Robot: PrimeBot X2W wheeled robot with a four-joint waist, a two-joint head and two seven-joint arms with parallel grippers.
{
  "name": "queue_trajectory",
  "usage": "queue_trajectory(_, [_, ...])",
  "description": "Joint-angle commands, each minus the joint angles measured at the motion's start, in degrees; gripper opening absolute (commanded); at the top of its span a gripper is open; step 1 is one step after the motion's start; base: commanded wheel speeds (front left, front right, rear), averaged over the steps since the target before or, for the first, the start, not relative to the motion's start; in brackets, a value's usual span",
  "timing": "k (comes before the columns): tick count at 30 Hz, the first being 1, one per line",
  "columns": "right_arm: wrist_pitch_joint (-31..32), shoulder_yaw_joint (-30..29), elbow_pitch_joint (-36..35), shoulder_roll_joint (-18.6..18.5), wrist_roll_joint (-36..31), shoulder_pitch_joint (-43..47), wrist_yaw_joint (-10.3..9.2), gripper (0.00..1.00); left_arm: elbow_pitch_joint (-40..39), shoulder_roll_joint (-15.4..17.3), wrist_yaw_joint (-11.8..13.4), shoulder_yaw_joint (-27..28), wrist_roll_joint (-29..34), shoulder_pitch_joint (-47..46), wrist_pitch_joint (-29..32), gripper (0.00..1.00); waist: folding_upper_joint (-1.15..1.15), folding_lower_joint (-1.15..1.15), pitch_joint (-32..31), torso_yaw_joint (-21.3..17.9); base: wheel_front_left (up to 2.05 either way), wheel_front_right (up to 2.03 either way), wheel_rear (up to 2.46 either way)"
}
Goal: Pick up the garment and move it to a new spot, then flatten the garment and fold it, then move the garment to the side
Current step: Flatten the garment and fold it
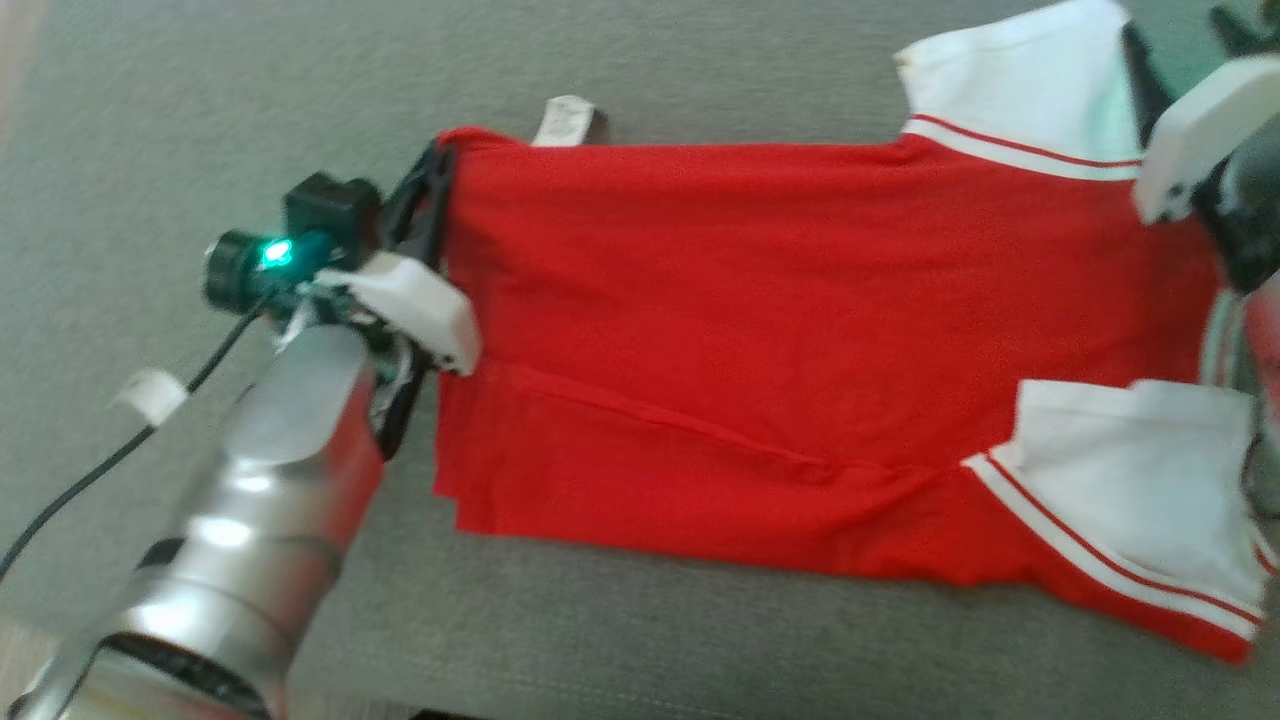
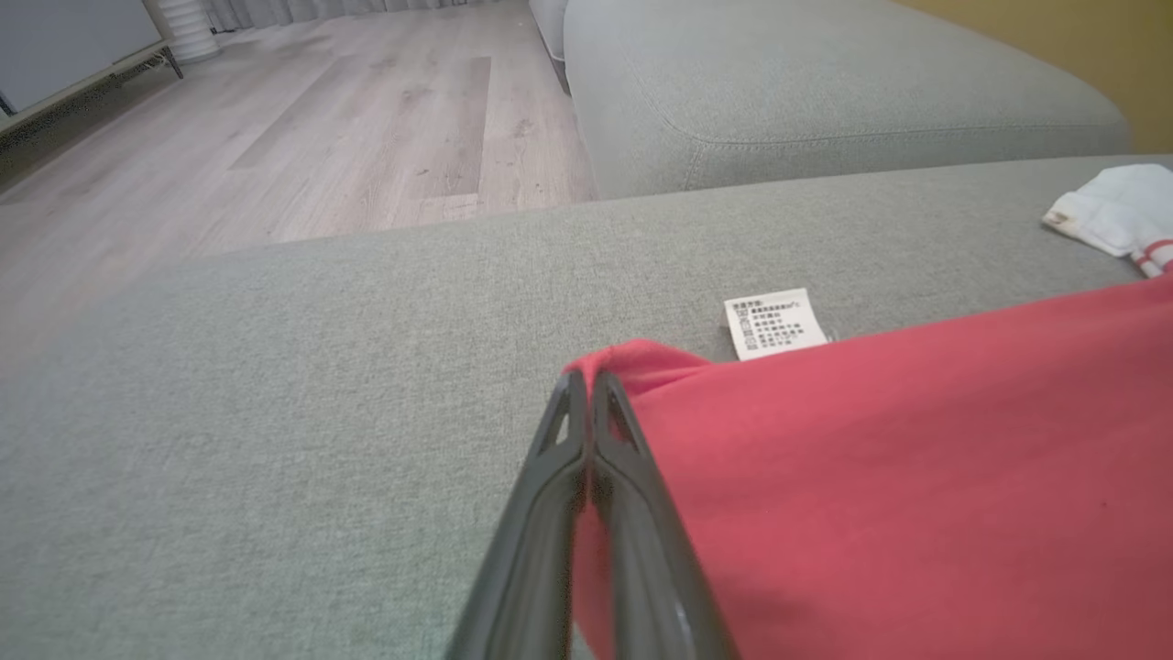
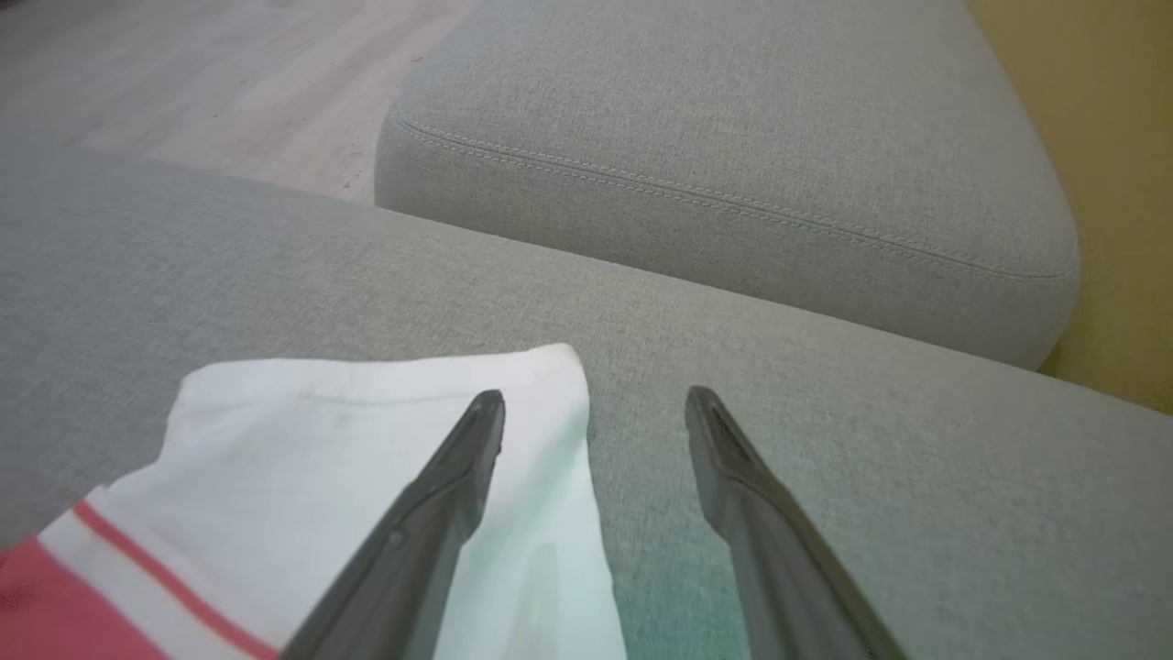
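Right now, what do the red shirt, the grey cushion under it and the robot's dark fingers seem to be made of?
Red shirt: soft matt knit cloth, perhaps cotton; it creases and drapes. Grey cushion: coarse woven upholstery, weave visible. Fingers of the left hand: dark, smooth, slightly glossy, with cut-out tips; likely hard plastic, possibly rubber-coated.

The garment [image 1: 760, 330], a red shirt with white sleeves [image 1: 1110, 460] (each edged in a red-and-white stripe), lies spread nearly flat on the grey cushion [image 1: 700, 60], its white care label [image 1: 565, 122] poking out by the hem.
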Motion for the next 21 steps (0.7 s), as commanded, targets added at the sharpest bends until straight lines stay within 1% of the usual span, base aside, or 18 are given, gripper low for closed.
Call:
queue_trajectory(1, [0.68,0.54,-0.46,-0.86,-0.40,-2.54,-0.05,1.00,-0.81,0.94,0.14,1.07,0.55,-3.12,-0.83,0.00,0.00,0.00,1.50,2.72,0.00,0.00,0.00])
queue_trajectory(6, [3.31,0.06,4.04,-2.43,-2.31,-6.46,-0.05,1.00,-0.28,-2.10,-0.30,0.41,0.73,-4.16,-1.74,0.00,0.00,0.00,3.16,5.56,0.00,0.00,0.00])
queue_trajectory(11, [4.20,-0.99,7.80,-2.78,-4.18,-8.23,-0.05,1.00,0.03,-3.50,-0.59,0.28,0.86,-4.49,-2.22,0.00,0.00,0.00,4.38,6.67,0.00,0.00,0.00])
queue_trajectory(12, [4.39,-1.22,8.51,-2.74,-4.36,-8.44,-0.05,0.92,0.10,-3.65,-0.67,0.32,0.86,-4.52,-2.26,0.00,0.00,0.00,4.55,6.75,0.00,0.00,0.00])
queue_trajectory(13, [4.26,-1.57,9.05,-2.63,-4.34,-8.67,-0.05,0.81,0.16,-3.77,-0.75,0.37,0.87,-4.54,-2.30,0.00,0.00,0.00,4.68,6.82,0.00,0.00,0.00])
queue_trajectory(14, [4.05,-1.74,9.47,-2.54,-4.48,-8.88,-0.05,0.62,0.23,-3.86,-0.82,0.44,0.90,-4.56,-2.33,0.00,0.00,0.00,4.77,6.85,0.00,0.00,0.00])
queue_trajectory(15, [3.82,-1.61,9.78,-2.45,-4.79,-9.06,-0.05,0.23,0.30,-3.92,-0.87,0.54,0.92,-4.57,-2.35,0.00,0.00,0.00,4.85,6.82,0.00,0.00,0.00])
queue_trajectory(16, [3.24,-1.64,9.90,-2.39,-4.88,-9.28,-0.05,0.00,0.23,-3.95,-0.89,0.76,0.93,-4.61,-2.36,0.00,0.00,0.00,4.96,6.76,0.00,0.00,0.00])
queue_trajectory(19, [-0.45,-2.29,9.61,-2.56,-5.27,-10.07,-0.05,0.00,-1.28,-3.65,-0.17,2.17,1.28,-4.55,-2.38,0.00,0.00,0.00,5.20,6.42,0.00,0.00,0.00])
queue_trajectory(21, [-4.44,-3.71,9.00,-2.55,-5.51,-10.52,-0.05,0.00,-3.01,-3.11,0.71,3.48,1.87,-4.25,-2.38,0.00,0.00,0.00,5.02,5.91,0.00,0.00,0.00])
